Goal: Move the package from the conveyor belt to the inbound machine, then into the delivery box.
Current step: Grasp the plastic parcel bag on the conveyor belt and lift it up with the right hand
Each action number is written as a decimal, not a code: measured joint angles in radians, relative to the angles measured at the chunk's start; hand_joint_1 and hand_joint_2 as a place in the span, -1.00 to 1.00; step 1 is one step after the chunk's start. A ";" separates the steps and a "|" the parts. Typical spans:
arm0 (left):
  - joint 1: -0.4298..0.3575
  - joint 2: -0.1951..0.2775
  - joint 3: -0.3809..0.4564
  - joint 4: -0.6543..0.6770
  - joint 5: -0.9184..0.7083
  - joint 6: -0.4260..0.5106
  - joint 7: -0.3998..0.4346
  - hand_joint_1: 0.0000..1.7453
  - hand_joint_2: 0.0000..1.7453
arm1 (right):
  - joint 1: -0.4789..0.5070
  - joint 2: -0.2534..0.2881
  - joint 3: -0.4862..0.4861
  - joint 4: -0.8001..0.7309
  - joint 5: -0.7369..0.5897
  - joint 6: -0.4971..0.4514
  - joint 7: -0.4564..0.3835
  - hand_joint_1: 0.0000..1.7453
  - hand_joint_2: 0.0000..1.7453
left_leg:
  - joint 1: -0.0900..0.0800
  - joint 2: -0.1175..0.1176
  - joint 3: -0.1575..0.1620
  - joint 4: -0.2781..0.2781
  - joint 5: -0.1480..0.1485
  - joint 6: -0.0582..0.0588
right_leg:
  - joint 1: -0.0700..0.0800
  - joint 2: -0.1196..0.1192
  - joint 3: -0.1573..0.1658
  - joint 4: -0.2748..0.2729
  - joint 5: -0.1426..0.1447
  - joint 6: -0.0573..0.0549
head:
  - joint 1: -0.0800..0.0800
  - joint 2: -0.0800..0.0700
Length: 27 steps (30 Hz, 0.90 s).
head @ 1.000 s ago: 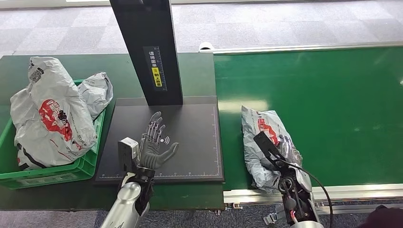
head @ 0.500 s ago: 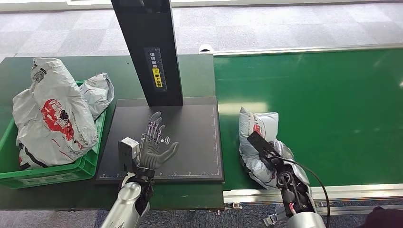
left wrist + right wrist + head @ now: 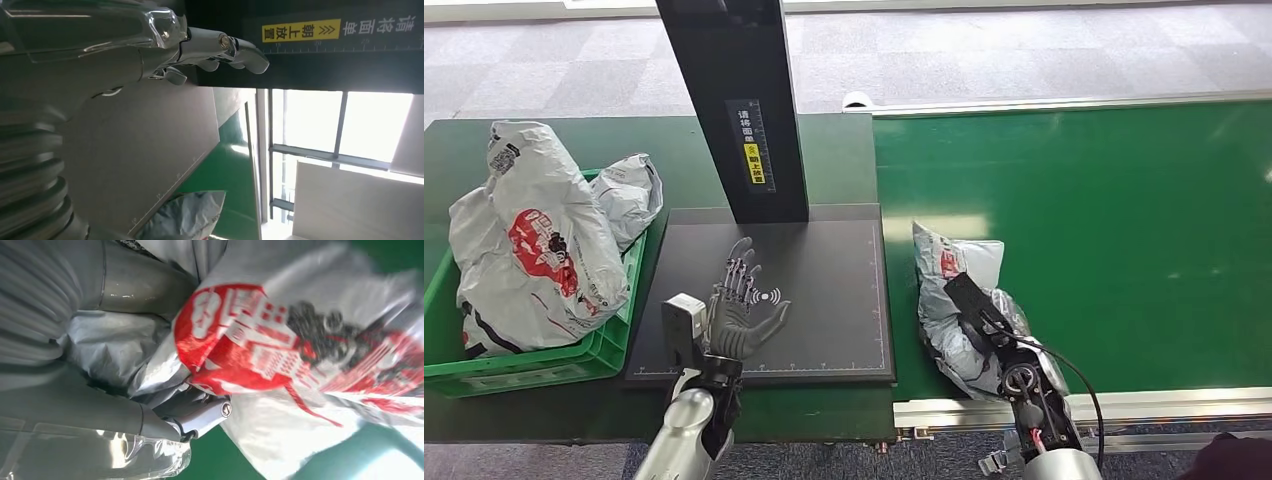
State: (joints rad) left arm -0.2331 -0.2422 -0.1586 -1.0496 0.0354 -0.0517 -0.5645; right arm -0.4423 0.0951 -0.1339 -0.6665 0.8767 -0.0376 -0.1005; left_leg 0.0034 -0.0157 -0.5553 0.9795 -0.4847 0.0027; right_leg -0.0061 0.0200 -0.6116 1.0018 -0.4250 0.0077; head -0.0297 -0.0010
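At the left of my head view I see a green crate (image 3: 534, 362) on the dark table (image 3: 844, 150), holding two grey bags (image 3: 534, 235), the large one with a red print bulging over its rim. At centre, the black plate (image 3: 834, 290) of the inbound machine lies flat, its dark post (image 3: 734, 100) rising at the plate's far edge. My left hand (image 3: 739, 310) hangs over the plate with fingers spread, holding nothing. Right of centre, the package (image 3: 949, 275) sits on the green belt (image 3: 1104, 220), just beside the plate. My right hand (image 3: 994, 335) grips its near end, fingers wrapped into the crumpled plastic in the right wrist view.
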 joint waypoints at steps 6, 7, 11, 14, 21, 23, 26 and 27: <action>0.033 0.001 0.007 -0.050 -0.016 0.015 -0.015 -1.00 1.00 | 0.068 0.034 -0.009 -0.155 -0.211 -0.059 -0.215 1.00 1.00 | 0.000 0.000 -0.004 0.000 0.000 0.000 | 0.000 0.000 -0.004 0.000 0.000 0.000 | 0.000 0.000; 0.036 0.000 0.007 -0.059 -0.026 0.025 -0.025 -1.00 1.00 | 0.081 0.043 -0.011 -0.192 -0.263 -0.078 -0.279 1.00 1.00 | 0.000 0.000 -0.005 0.000 0.000 0.000 | 0.000 0.000 -0.005 0.000 0.000 0.000 | 0.000 0.000; 0.040 -0.005 0.007 -0.098 -0.051 0.073 -0.063 -1.00 1.00 | 0.127 0.081 -0.001 -0.363 -0.352 -0.235 -0.499 1.00 1.00 | 0.000 0.000 -0.006 0.000 0.000 0.000 | 0.000 0.000 -0.006 0.000 0.000 0.000 | 0.000 0.000; 0.036 -0.009 0.006 -0.123 -0.050 0.106 -0.089 -1.00 1.00 | 0.153 0.099 0.038 -0.477 -0.355 -0.341 -0.570 1.00 1.00 | 0.000 0.000 -0.006 0.000 0.000 0.000 | 0.000 0.000 -0.006 0.000 0.000 0.000 | 0.000 0.000; 0.022 -0.020 0.005 -0.180 0.018 0.169 -0.133 -1.00 1.00 | 0.170 0.102 0.206 -0.609 -0.276 -0.482 -0.585 1.00 1.00 | 0.000 0.002 -0.005 0.000 0.000 0.000 | 0.000 0.001 -0.006 0.000 0.000 0.000 | 0.000 0.000; 0.018 -0.023 0.004 -0.198 0.032 0.180 -0.135 -1.00 1.00 | 0.152 0.096 0.270 -0.592 -0.177 -0.473 -0.569 1.00 1.00 | 0.000 0.002 -0.005 0.000 0.000 0.000 | 0.000 0.001 -0.006 0.000 0.000 0.000 | 0.000 0.000; 0.012 -0.027 0.003 -0.225 0.037 0.210 -0.136 -1.00 1.00 | 0.109 0.090 0.356 -0.523 -0.074 -0.463 -0.544 1.00 1.00 | 0.001 0.002 -0.005 0.000 0.001 0.000 | 0.000 0.001 -0.006 0.001 0.000 0.000 | 0.000 0.000; 0.011 -0.028 0.003 -0.234 0.040 0.217 -0.137 -1.00 1.00 | 0.095 0.088 0.379 -0.495 -0.058 -0.458 -0.539 1.00 1.00 | 0.001 0.001 -0.005 0.000 0.001 0.000 | 0.000 0.001 -0.006 0.001 0.000 0.000 | 0.000 0.000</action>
State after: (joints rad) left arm -0.2217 -0.2701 -0.1556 -1.2834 0.0754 0.1653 -0.7011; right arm -0.3472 0.1828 0.2455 -1.1611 0.8183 -0.4958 -0.6396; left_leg 0.0039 -0.0145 -0.5608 0.9794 -0.4839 0.0022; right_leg -0.0057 0.0207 -0.6177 1.0024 -0.4247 0.0073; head -0.0297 -0.0008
